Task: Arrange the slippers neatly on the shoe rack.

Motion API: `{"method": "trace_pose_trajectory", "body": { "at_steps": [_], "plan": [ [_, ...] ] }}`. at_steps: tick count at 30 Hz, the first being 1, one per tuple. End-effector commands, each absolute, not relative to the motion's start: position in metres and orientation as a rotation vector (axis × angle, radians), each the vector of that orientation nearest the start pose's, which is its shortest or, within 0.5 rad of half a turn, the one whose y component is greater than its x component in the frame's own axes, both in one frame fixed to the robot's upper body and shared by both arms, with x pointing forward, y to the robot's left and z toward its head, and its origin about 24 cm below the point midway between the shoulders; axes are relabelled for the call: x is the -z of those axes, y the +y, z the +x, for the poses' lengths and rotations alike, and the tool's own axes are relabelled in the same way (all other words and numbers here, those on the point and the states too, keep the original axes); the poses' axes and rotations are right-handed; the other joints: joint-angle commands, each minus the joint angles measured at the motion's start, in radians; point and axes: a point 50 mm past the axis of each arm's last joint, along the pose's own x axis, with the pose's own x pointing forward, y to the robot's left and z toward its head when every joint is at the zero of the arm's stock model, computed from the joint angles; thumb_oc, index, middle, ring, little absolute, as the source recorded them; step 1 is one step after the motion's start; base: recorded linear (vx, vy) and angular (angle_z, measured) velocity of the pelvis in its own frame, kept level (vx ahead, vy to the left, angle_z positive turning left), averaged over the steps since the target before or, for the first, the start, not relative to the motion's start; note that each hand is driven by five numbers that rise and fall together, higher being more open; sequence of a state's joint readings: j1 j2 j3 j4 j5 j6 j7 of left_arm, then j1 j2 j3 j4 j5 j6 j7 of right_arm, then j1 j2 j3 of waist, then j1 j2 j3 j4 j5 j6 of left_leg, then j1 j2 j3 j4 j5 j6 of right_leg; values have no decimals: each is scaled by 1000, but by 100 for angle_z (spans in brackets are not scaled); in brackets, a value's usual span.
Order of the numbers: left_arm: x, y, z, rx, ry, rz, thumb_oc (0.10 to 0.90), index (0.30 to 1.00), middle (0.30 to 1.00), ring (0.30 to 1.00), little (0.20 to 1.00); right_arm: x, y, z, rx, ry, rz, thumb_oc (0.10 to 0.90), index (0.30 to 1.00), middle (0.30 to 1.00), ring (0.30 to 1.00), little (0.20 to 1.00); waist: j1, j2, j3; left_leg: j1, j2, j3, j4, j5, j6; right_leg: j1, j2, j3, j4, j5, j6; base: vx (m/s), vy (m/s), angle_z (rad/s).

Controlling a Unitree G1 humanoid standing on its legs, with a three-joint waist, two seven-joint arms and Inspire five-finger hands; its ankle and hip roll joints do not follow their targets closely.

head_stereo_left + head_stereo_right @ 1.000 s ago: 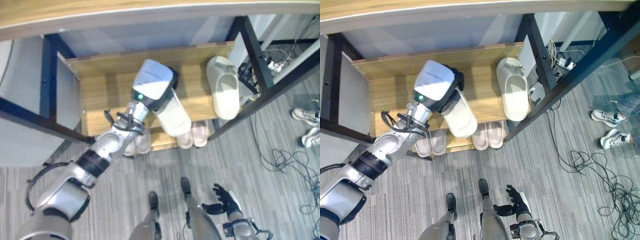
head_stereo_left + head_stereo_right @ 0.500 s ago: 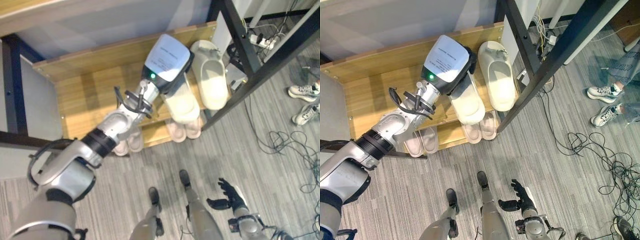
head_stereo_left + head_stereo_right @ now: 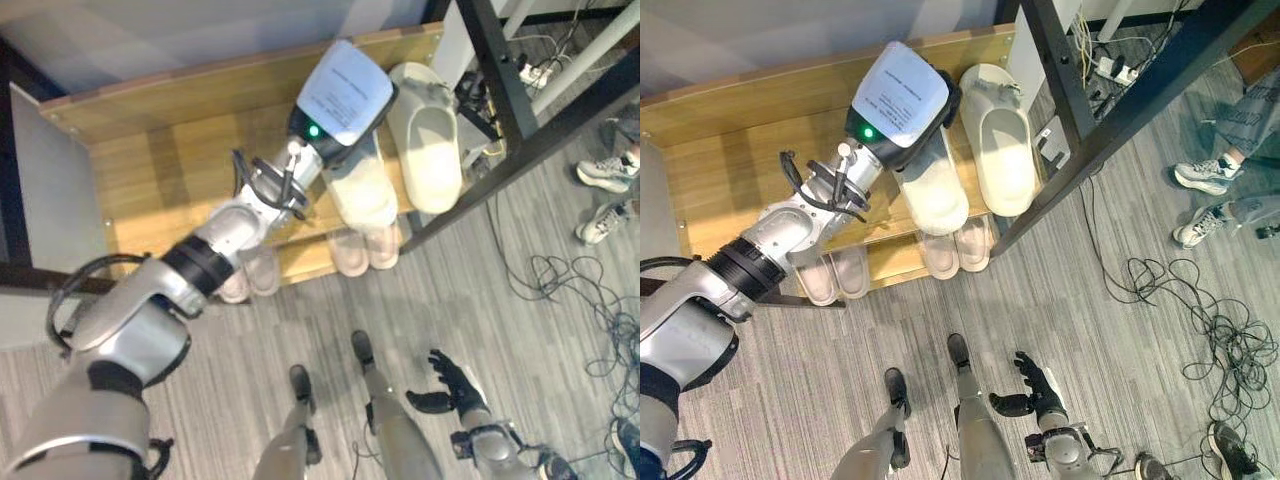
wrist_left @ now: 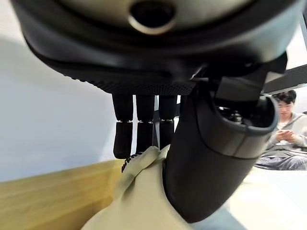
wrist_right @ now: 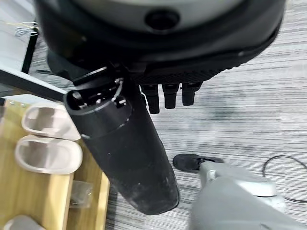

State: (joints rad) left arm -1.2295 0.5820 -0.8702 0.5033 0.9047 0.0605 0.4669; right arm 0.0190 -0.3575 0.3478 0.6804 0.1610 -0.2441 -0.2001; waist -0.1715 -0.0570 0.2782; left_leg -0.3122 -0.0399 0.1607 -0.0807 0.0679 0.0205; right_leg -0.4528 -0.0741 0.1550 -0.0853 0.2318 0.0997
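Note:
A cream slipper (image 3: 360, 190) lies lengthwise over the upper board of the wooden shoe rack (image 3: 170, 170), its front end reaching past the board's front edge. My left hand (image 4: 144, 129) is shut on its back rim, the thumb and fingers pinching the cream edge (image 4: 139, 201). Close beside it on the right rests the matching cream slipper (image 3: 1002, 150), parallel to it. My right hand (image 3: 1032, 385) hangs low over the floor, open and holding nothing.
Two pairs of pale pink slippers (image 3: 365, 248) (image 3: 248, 275) sit on the lower board. A black metal frame (image 3: 1070, 90) slants past the rack's right end. Cables (image 3: 1180, 310) and a person's sneakers (image 3: 600, 225) lie on the floor at right.
The camera has shifted. My left hand has carried the cream slipper to the right, closing the gap to the other cream slipper. The right hand stays low.

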Motion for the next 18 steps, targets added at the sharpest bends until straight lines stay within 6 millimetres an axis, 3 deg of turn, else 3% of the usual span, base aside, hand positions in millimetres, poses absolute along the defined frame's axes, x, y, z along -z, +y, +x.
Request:
{"method": "trace_pose_trajectory", "body": {
  "at_steps": [1,12,13,14,15,16,18],
  "plan": [
    [-341,37,352,-351,-1388,1649,400,300,300,300,300,70,-228,199,84,401,-345,800,900,900,900,900,13,58,-9,-24,10,-91,-7,-66,-22,140,-18,-81,5,-147,86,-5,18,4],
    [-347,28,361,-342,-1357,1738,400,300,300,300,300,70,-226,205,71,401,-344,800,900,900,900,900,0,48,-13,-25,7,-72,-7,-72,-18,117,-26,-71,15,-141,91,0,10,-3],
    [-347,41,368,-382,-1292,1739,400,300,300,300,300,71,-226,203,75,406,-338,800,900,900,900,900,-2,48,-13,-24,7,-69,-7,-73,-18,114,-26,-75,17,-137,91,0,0,0],
    [-347,41,368,-382,-1291,1739,416,324,324,324,324,71,-226,203,74,406,-338,800,900,900,900,900,-2,48,-14,-24,7,-69,-7,-73,-18,114,-26,-75,17,-137,92,0,0,0],
    [-347,41,369,-382,-1291,1739,510,465,465,465,465,71,-226,203,74,406,-339,800,900,900,900,900,-2,48,-14,-24,7,-69,-7,-73,-18,114,-26,-75,17,-137,92,0,0,0],
    [-354,53,373,-441,-1248,1764,800,900,900,900,900,73,-225,201,71,413,-335,800,900,900,900,900,-6,49,-18,-26,8,-66,-7,-73,-18,112,-25,-72,17,-136,93,0,0,0],
    [-355,58,376,-451,-1217,1787,800,900,900,900,900,74,-225,200,67,417,-331,800,900,900,900,900,-6,48,-22,-24,8,-65,-7,-74,-19,113,-24,-73,17,-136,92,-1,-2,-3]
  ]
}}
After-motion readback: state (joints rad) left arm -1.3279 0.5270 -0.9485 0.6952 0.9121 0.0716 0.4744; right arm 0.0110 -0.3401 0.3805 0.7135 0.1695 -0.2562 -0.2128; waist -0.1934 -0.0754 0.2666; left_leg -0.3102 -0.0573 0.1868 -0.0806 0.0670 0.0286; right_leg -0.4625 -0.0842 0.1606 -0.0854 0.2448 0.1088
